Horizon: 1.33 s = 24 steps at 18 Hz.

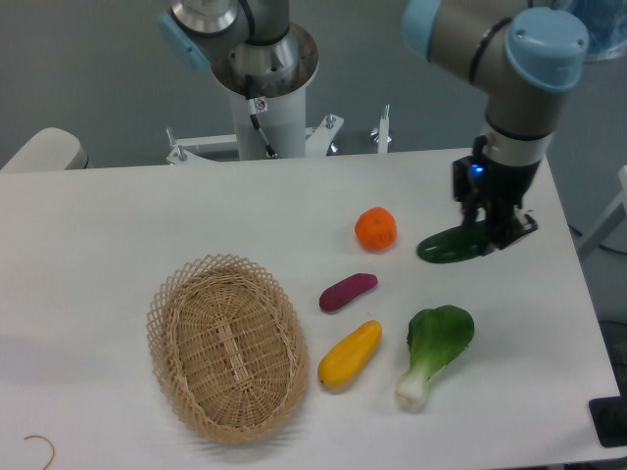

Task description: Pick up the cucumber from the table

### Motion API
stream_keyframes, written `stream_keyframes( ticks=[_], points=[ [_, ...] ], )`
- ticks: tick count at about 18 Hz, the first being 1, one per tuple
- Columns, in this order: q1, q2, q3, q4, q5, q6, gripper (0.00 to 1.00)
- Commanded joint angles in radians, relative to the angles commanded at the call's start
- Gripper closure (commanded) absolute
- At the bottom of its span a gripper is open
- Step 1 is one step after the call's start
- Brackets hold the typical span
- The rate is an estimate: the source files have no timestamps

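Note:
The cucumber [446, 247] is a glossy dark green cylinder held above the white table [118, 225] at the right, just right of the orange. Only its left part shows; its right part is hidden under my gripper [497, 231]. The gripper points straight down over it, with its fingers [474, 217] against the cucumber's sides, closed on it. The cucumber is well above the table; a thin shadow lies under its left end.
An orange [376, 228], a purple vegetable [347, 292], a yellow vegetable [349, 353] and a bok choy [435, 351] lie left of and in front of the cucumber. A wicker basket [227, 345] stands front left. The robot's base [266, 108] is at the back.

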Motion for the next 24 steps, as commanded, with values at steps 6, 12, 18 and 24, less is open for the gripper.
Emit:
stream_keyframes(
  ticks=[6, 12, 18, 24],
  points=[
    [-0.107, -0.011, 0.002, 0.040, 0.011, -0.200, 0.75],
    [-0.163, -0.023, 0.025, 0.051, 0.012, -0.278, 0.75],
    [-0.177, -0.023, 0.025, 0.051, 0.017, -0.278, 0.75],
    [-0.177, -0.023, 0.026, 0.051, 0.017, -0.278, 0.75]
  ],
)
